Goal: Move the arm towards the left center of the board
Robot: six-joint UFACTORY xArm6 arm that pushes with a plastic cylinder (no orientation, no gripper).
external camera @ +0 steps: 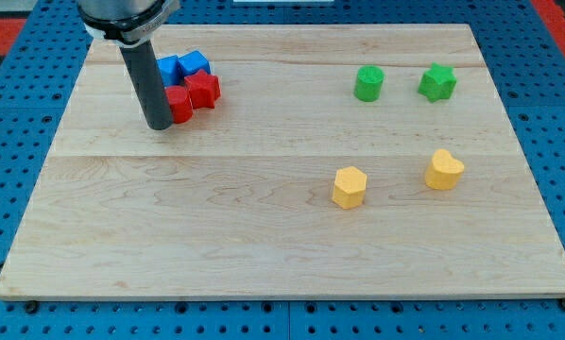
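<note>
step: moving to left centre, not there yet | my tip [158,124] at upper left of board [264,246], touching red block [179,104] in red-blue cluster | jaws: none, plain rod | next: slide down, away from the blocks

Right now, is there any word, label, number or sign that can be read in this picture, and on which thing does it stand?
None. The wooden board, the rod above my tip and the coloured blocks, such as the red star block, carry no readable text.
</note>
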